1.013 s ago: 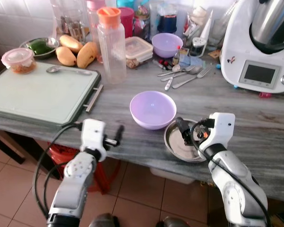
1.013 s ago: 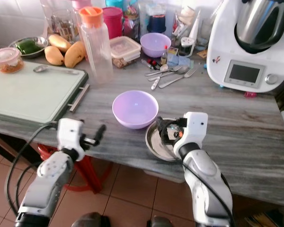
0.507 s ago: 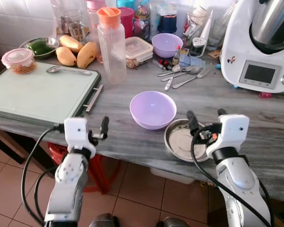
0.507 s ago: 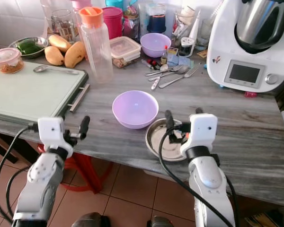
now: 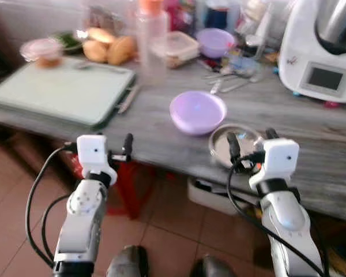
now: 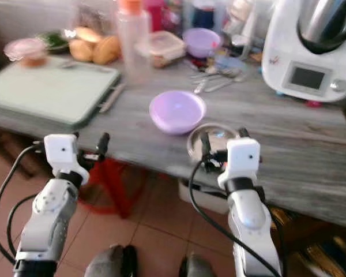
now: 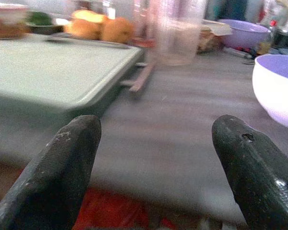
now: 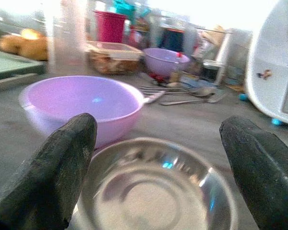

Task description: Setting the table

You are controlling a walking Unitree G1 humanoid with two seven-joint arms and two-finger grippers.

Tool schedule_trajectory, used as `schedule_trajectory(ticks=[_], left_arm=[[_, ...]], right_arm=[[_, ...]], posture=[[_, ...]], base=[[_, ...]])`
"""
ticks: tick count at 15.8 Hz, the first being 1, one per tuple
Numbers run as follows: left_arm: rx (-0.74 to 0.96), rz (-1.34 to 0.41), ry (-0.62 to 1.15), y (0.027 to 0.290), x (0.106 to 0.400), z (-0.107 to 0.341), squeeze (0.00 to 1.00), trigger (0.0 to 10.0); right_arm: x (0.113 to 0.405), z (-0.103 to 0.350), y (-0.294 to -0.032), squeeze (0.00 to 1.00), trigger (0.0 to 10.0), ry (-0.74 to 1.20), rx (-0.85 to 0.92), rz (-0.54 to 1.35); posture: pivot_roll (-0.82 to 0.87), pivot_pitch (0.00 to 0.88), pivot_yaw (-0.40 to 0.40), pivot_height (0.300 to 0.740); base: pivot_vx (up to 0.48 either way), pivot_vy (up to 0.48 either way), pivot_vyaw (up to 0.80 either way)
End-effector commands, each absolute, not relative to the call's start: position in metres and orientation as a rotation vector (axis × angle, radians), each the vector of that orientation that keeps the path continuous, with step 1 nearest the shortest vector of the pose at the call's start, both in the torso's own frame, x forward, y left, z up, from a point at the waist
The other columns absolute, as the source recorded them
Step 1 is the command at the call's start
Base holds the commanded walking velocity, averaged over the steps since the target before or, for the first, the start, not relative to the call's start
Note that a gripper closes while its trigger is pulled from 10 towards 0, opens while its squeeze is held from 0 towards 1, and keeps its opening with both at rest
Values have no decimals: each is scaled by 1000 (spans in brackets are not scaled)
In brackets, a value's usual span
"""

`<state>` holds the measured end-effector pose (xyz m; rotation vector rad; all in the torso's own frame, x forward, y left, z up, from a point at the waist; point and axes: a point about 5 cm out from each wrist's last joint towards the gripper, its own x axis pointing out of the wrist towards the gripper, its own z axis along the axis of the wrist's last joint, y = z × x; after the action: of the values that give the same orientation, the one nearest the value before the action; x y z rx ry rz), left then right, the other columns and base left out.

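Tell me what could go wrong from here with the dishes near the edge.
The steel plate lies at the counter edge, right in front of the open right gripper; a clumsy reach could push it off. The purple bowl sits close beside the plate, so it may get bumped. The eye views are blurred, so aiming is harder now.
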<state>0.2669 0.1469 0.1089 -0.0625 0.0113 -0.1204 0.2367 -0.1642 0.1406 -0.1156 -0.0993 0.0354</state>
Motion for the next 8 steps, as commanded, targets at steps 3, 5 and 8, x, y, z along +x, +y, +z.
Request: schedule_trajectory(ticks=[3,5,8], left_arm=[[-61,-124,29,147,265,105,0,10000],[-61,-141,49,146,265,102,0,10000],[-46,-170,39,149,270,105,0,10000]], right_arm=[[238,131,-174,0,10000,-63,-123,-15],[241,126,-184,0,10000,-54,-153,-83],[246,121,-186,0,10000,-61,-128,-150]], posture=[[-31,0,15,740],[-22,0,32,740],[-28,0,53,740]], base=[[-381,0,0],[-358,0,0],[-289,0,0]])
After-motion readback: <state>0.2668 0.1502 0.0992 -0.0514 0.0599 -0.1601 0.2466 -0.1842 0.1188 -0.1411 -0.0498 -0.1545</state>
